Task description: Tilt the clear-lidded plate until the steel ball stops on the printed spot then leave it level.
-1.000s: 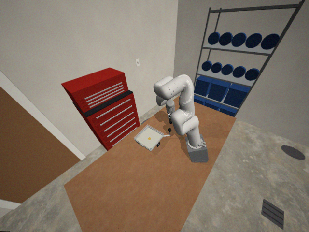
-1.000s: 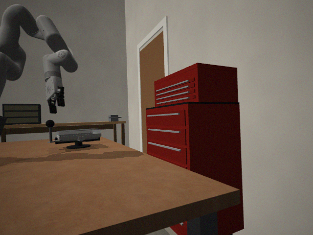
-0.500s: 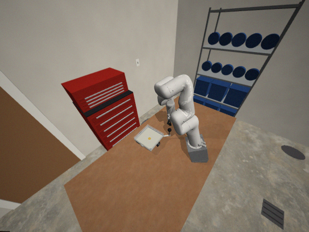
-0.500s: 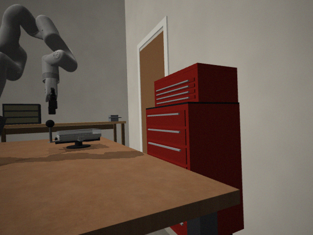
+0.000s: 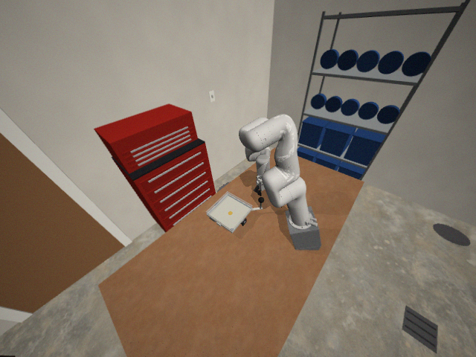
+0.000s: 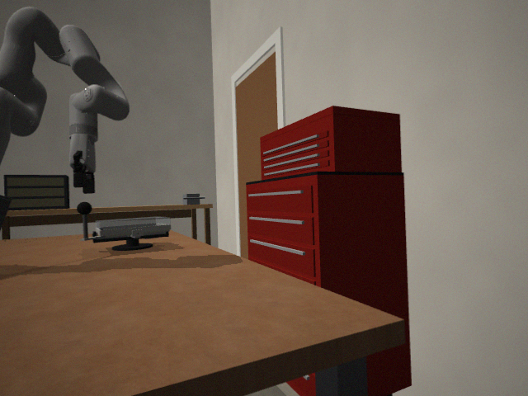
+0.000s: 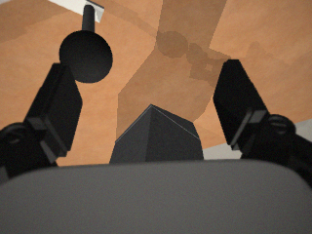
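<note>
Gripper (image 5: 258, 190) (image 6: 83, 182) (image 7: 147, 81) wide open above the black ball knob (image 5: 261, 199) (image 6: 84, 208) (image 7: 86, 57).

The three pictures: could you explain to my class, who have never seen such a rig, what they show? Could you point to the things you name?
The machine is one white robot arm (image 5: 286, 153) (image 6: 25, 51) with a two-fingered gripper (image 5: 258, 190) (image 6: 83, 185) (image 7: 147, 81). The top picture looks down from high up; the exterior one looks across the table (image 5: 215, 284) (image 6: 213, 315); the wrist one looks out past the fingers. On the table stands a shallow square plate (image 5: 227, 221) (image 6: 132, 228) with a yellow spot (image 5: 230, 213) and a black knob (image 5: 261, 199) (image 6: 84, 208) (image 7: 86, 57) beside it. The gripper is open, holding nothing.
</note>
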Robot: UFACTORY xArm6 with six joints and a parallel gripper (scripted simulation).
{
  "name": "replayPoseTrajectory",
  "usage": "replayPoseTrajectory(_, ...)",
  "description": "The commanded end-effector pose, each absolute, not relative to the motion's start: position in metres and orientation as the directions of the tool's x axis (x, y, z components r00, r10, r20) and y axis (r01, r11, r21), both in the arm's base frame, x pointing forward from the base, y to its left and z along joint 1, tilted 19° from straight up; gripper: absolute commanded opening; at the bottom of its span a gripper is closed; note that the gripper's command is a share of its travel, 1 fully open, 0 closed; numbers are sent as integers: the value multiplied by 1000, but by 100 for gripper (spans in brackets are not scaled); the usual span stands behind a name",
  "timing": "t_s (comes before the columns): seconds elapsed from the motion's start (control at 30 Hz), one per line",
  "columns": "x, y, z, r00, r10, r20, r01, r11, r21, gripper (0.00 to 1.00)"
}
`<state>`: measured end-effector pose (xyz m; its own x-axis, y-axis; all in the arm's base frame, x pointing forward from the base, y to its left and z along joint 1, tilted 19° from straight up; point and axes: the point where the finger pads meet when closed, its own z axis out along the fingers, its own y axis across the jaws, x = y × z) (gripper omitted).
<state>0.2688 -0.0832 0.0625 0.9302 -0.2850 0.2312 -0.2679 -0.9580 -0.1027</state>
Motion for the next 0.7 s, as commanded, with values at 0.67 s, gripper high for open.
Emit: replayPoseTrajectory(0.67, 268, -49, 67, 739, -668, 80, -622, -724, -297, 100)
